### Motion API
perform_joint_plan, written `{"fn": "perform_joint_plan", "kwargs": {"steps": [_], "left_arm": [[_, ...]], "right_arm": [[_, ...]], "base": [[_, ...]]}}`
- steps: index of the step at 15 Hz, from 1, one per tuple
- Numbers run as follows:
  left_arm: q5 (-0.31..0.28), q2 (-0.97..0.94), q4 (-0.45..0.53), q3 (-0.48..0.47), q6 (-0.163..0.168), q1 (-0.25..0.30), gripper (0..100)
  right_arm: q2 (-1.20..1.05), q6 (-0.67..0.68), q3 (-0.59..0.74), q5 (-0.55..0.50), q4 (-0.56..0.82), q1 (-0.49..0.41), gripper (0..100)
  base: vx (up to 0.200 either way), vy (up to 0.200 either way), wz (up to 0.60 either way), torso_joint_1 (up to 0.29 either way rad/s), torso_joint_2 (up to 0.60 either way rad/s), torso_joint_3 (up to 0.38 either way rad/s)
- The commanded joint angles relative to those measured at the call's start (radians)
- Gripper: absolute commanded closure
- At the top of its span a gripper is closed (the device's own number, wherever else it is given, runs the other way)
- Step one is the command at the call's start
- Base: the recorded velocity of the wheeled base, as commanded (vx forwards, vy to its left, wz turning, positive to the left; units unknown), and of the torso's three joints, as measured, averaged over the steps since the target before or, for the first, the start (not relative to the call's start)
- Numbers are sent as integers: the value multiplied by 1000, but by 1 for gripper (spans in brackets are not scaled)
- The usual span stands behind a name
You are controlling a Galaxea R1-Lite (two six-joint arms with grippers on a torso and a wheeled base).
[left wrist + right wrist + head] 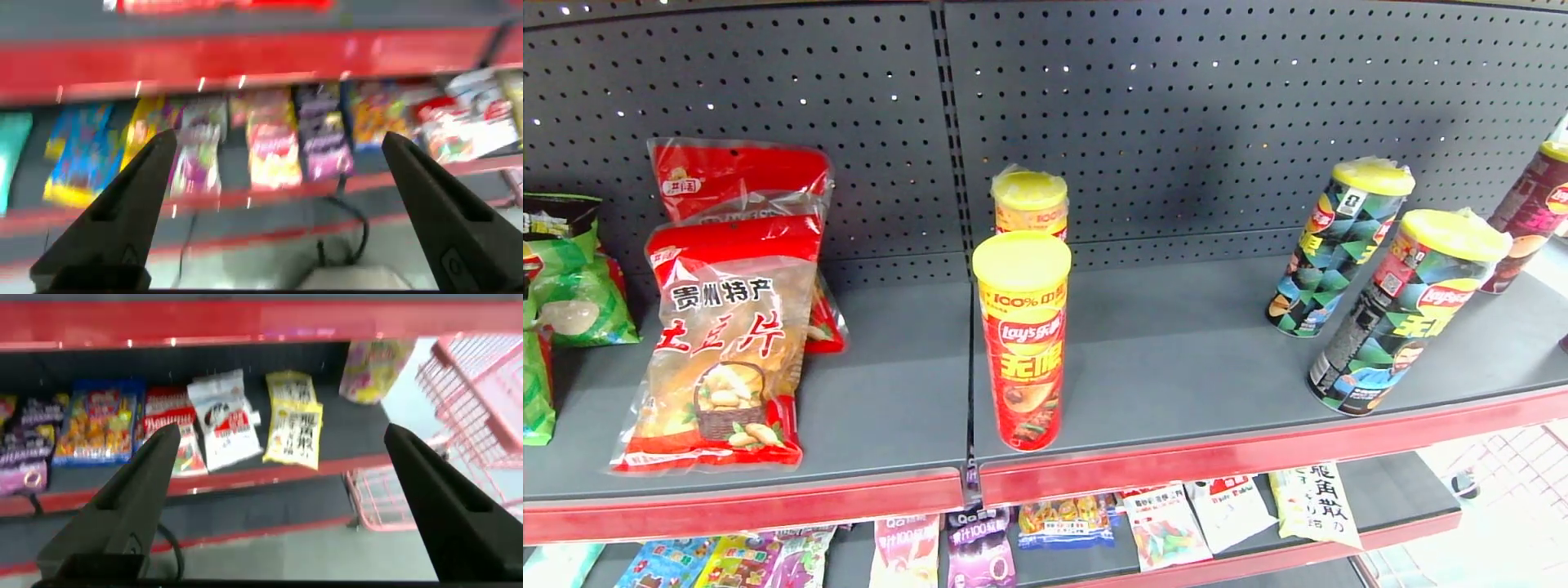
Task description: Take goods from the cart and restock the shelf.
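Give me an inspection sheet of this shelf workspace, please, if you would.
Surface: grey upper shelf, bare stretch mid-shelf.
Job's things: front red can and rear red can in file; patterned cans stand to the right; red bags to the left; pink cart beside the shelving.
Clutter: nothing seen.
Grippers: left gripper and right gripper open, empty, facing the lower shelf.
Cables: dark cable below the lower shelf.
Surroundings: snack packets on the lower shelf.
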Motion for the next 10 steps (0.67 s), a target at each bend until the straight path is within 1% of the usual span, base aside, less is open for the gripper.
{"fn": "perform_joint_plan", "kwargs": {"steps": [1,2,3,4,6,7,10], "left_arm": [[-45,-107,-137,75,31,-32,0],[-65,-107,-180,98,43,-32,0],[-81,-107,-201,112,80,-32,0],[-59,-104,-198,126,86,-31,0],[-22,-105,-198,127,62,-31,0],[-22,-105,-200,127,65,-31,0],[-22,-105,-200,127,66,-32,0]], "right_arm": [[-76,-3,53,-13,-97,16,0],[-76,-5,92,-13,-183,16,0],[-76,12,133,5,-284,16,0],[-76,26,131,50,-279,16,0],[-76,23,134,136,-259,16,0],[-76,26,131,136,-207,18,0],[-76,61,134,124,-220,18,0]], "base": [[0,0,0,0,0,0],[0,0,0,0,0,0],[0,0,0,0,0,0],[0,0,0,0,0,0],[0,0,0,0,0,0],[0,0,0,0,0,0],[0,0,0,0,0,0]]}}
